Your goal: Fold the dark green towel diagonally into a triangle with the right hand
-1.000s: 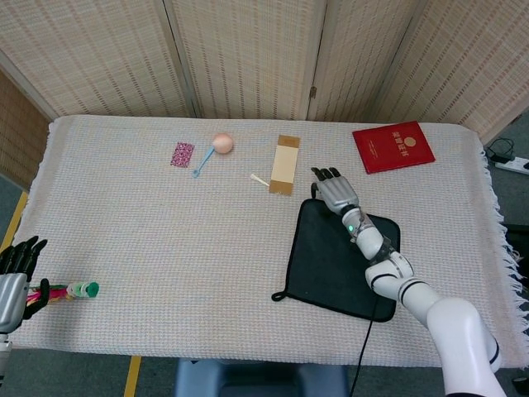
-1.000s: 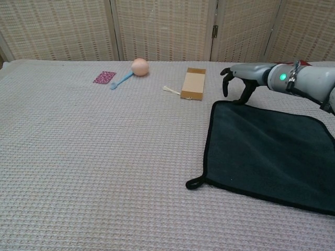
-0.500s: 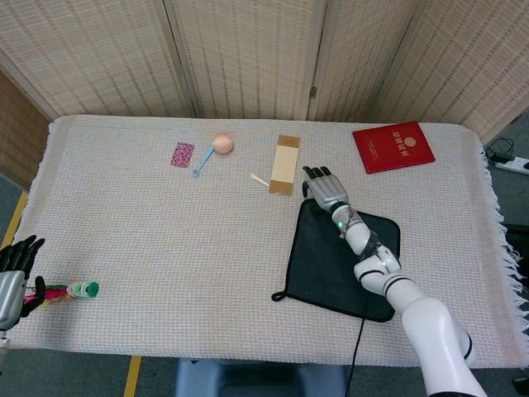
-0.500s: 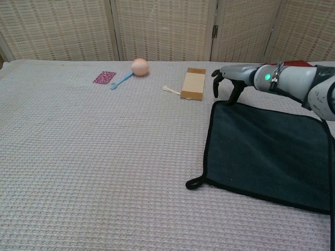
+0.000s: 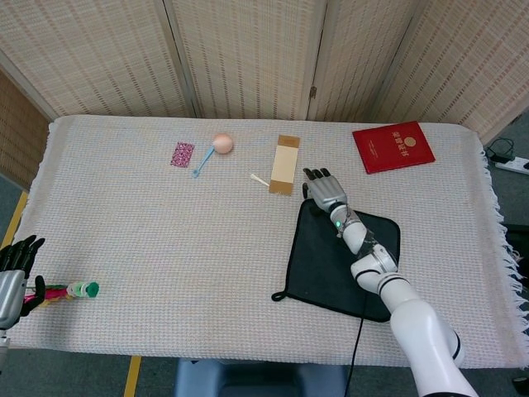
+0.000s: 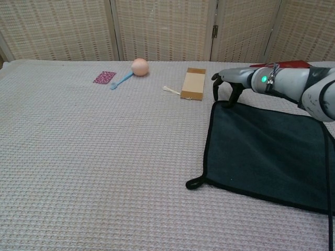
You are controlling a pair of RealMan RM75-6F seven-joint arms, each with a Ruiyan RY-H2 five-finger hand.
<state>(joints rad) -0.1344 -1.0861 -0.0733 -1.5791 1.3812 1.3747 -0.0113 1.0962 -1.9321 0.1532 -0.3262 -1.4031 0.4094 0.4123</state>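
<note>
The dark green square cloth towel [image 6: 264, 151] is lying flat. The right hand [image 6: 229, 83] is hovering over its far left corner, fingers [image 6: 215, 92] curling downward, gripping nothing.

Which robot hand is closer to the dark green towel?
Right. The right hand sits at the dark green towel's far corner; the left hand is far off at the table's near-left edge.

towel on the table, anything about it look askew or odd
Slightly askew: the dark green towel lies flat but rotated against the table edges, hanging loop toward the front. No folds or damage. The right hand hovers at its far corner.
</note>
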